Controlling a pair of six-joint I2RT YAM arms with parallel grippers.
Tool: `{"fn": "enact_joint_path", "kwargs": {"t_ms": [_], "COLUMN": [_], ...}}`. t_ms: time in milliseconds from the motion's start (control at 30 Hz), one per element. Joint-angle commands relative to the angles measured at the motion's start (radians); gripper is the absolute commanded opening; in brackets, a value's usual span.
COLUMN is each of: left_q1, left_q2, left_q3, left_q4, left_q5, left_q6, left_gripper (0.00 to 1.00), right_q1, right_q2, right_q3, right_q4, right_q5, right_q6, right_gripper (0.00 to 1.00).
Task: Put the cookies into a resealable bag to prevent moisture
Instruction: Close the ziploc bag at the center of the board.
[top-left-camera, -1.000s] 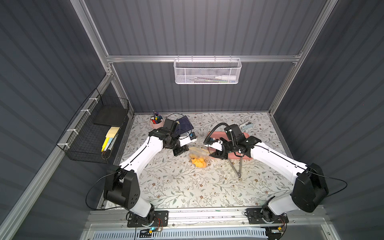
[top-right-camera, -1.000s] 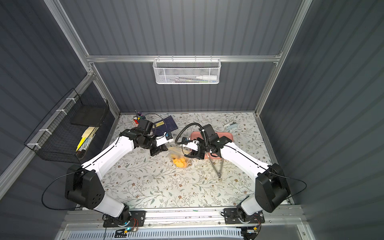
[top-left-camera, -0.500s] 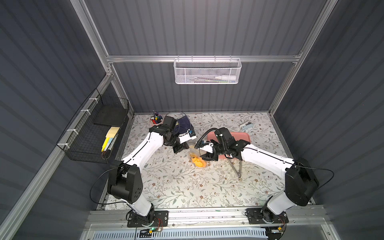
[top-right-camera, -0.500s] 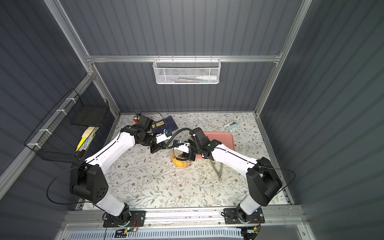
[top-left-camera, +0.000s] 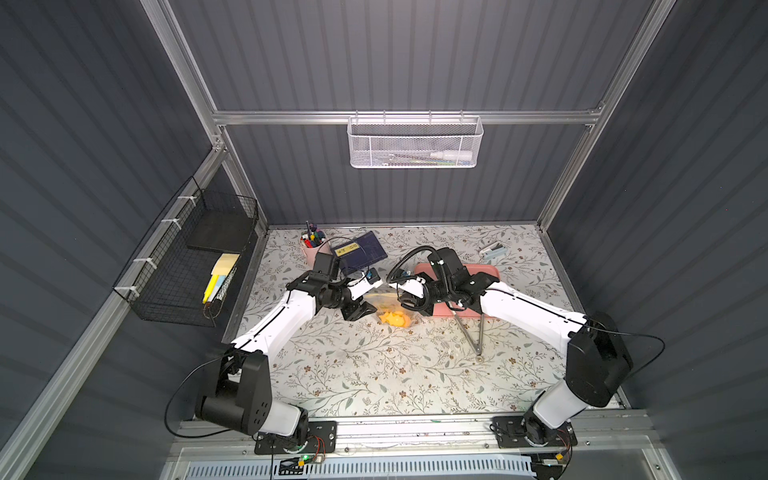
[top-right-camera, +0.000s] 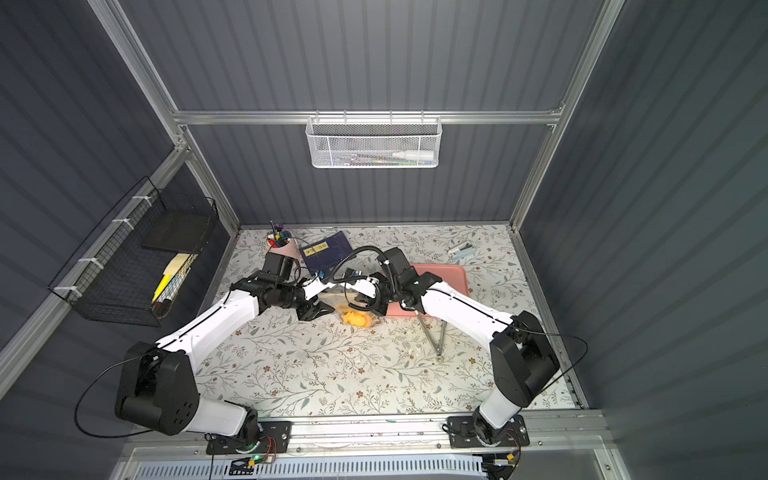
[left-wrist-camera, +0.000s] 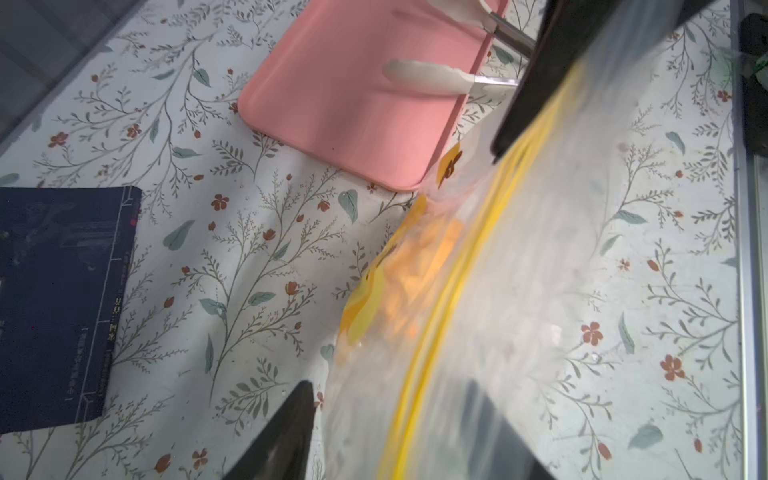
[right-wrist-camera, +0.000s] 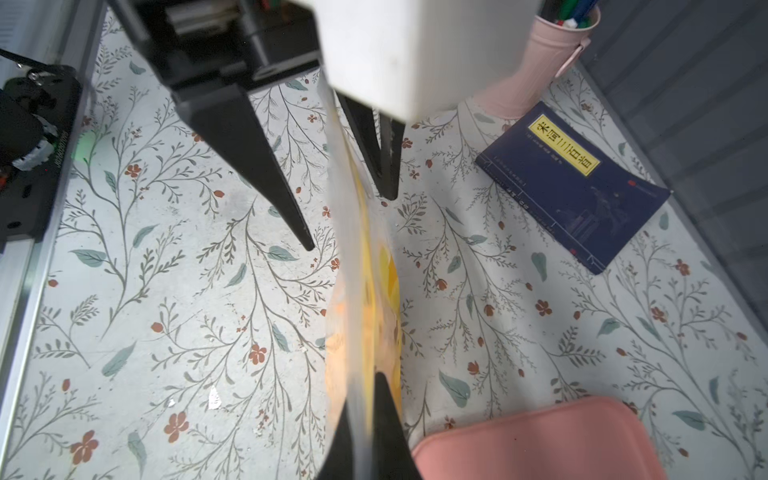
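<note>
Here, right hand (right-wrist-camera: 363, 401) clamped on resealable bag (right-wrist-camera: 358, 299) holding cookies (top-left-camera: 392, 319), left hand (right-wrist-camera: 349, 221) spread apart, astride bag.

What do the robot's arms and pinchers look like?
The left arm and right arm are smooth white tubes with chunky black joints. A thin black cable loops beside each base; a ribbed black hose arches over the right arm. The left gripper and right gripper each have two pointed black fingers.

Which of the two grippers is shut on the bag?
The right gripper: its jaws pinch the resealable bag, while the left gripper stands open around it.
</note>
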Motion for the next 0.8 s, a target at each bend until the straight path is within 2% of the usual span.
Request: {"fn": "enact_joint_path", "kwargs": {"t_ms": [0, 100, 167, 300, 367, 433, 500, 600, 767], "left_q1": [0.002, 0.002, 0.002, 0.002, 0.002, 0.002, 0.002, 0.002, 0.006], "left_q2": [-0.006, -0.001, 0.001, 0.008, 0.017, 0.025, 0.032, 0.050, 0.122], "left_q3": [-0.037, -0.038, -0.026, -0.009, 0.014, 0.035, 0.058, 0.100, 0.200], "left_q4": [0.239, 0.293, 0.281, 0.227, 0.167, 0.120, 0.084, 0.020, -0.124], "left_q5": [0.069, 0.098, 0.118, 0.136, 0.142, 0.144, 0.145, 0.144, 0.138], "left_q6": [-0.117, -0.145, -0.146, -0.122, -0.093, -0.077, -0.060, -0.022, 0.063], "left_gripper": [0.59, 0.58, 0.53, 0.28, 0.19, 0.13, 0.00, 0.00, 0.00], "right_q1": [-0.013, -0.024, -0.036, -0.059, -0.071, -0.076, -0.081, -0.089, -0.121], "right_q2": [0.011, 0.023, 0.032, 0.036, 0.040, 0.043, 0.039, 0.021, -0.016], "right_q3": [0.024, 0.037, 0.049, 0.056, 0.060, 0.069, 0.072, 0.070, 0.072], "right_q4": [-0.024, -0.056, -0.076, -0.084, -0.089, -0.104, -0.106, -0.112, -0.179], "right_q5": [-0.085, -0.107, -0.122, -0.161, -0.175, -0.173, -0.148, -0.097, -0.001], "right_q6": [0.048, 0.049, 0.054, 0.066, 0.066, 0.045, 0.030, -0.007, -0.130], "right_gripper": [0.00, 0.00, 0.00, 0.00, 0.01, 0.05, 0.13, 0.30, 0.33]}}
